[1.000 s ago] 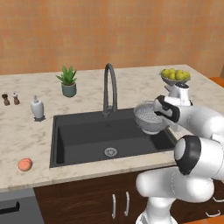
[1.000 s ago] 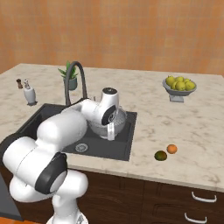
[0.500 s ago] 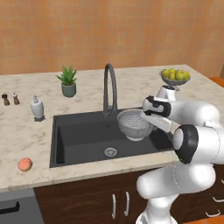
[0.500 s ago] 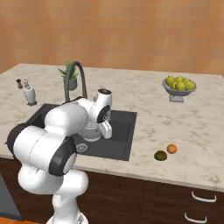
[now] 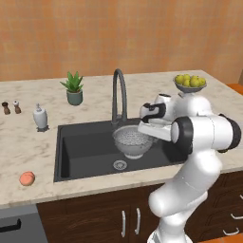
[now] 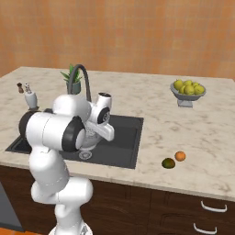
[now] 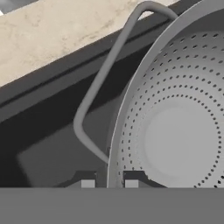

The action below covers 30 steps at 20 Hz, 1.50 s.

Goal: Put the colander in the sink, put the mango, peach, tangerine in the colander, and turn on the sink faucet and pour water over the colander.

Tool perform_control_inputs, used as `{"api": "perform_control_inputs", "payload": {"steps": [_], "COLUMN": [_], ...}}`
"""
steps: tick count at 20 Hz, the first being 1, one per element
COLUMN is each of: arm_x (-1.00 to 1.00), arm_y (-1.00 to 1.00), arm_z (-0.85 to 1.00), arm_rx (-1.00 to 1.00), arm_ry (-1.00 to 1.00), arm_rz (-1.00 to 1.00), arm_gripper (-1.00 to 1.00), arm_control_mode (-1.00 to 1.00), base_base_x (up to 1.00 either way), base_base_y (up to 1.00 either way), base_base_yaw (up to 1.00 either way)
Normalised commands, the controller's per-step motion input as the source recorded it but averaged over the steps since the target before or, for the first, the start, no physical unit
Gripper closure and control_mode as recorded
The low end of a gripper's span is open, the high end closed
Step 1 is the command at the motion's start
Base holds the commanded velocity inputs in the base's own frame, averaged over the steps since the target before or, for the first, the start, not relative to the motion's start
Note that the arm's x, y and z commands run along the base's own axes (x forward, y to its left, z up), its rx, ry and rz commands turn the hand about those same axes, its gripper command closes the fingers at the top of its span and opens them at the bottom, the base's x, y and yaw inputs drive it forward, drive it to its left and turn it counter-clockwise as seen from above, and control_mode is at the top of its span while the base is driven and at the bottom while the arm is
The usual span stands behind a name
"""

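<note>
Silver-grey perforated metal, the colander [image 5: 133,140] sits at centre frame in the left base view, held over the black sink [image 5: 85,152] just in front of the gooseneck sink faucet [image 5: 119,95]. The gripper [image 7: 109,183] is at its rim, the fingers [image 7: 87,183] closed on either side of the rim edge beside a wire handle. The peach [image 5: 27,178] lies on the counter [image 5: 28,147] at lower left. In the right base view the mango [image 6: 168,163] and tangerine [image 6: 180,156] lie just beside each other at lower right.
</note>
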Motion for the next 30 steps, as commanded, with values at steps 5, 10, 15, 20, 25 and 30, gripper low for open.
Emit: {"api": "perform_control_inputs", "payload": {"steps": [5, 10, 15, 20, 25, 30], "arm_x": [0.35, 0.13, 0.00, 0.21, 0.28, 0.25], "arm_y": [0.17, -0.01, 0.04, 0.06, 0.03, 0.09], "arm_z": [-0.32, -0.32, -0.33, -0.28, -0.20, -0.23], "arm_rx": [0.00, 0.01, 0.00, 0.00, 0.01, 0.02], "arm_ry": [0.07, 0.08, 0.01, 0.00, 0.00, 0.00], "arm_rz": [0.27, 0.28, 0.27, 0.19, 0.14, 0.10], "arm_gripper": [1.00, 1.00, 1.00, 1.00, 1.00, 1.00], "arm_control_mode": [-1.00, -1.00, -1.00, -1.00, -1.00, -1.00], "base_base_x": [0.00, 0.00, 0.00, 0.00, 0.00, 0.00], "base_base_y": [0.00, 0.00, 0.00, 0.00, 0.00, 0.00], "base_base_yaw": [0.00, 0.00, 0.00, 0.00, 0.00, 0.00]}}
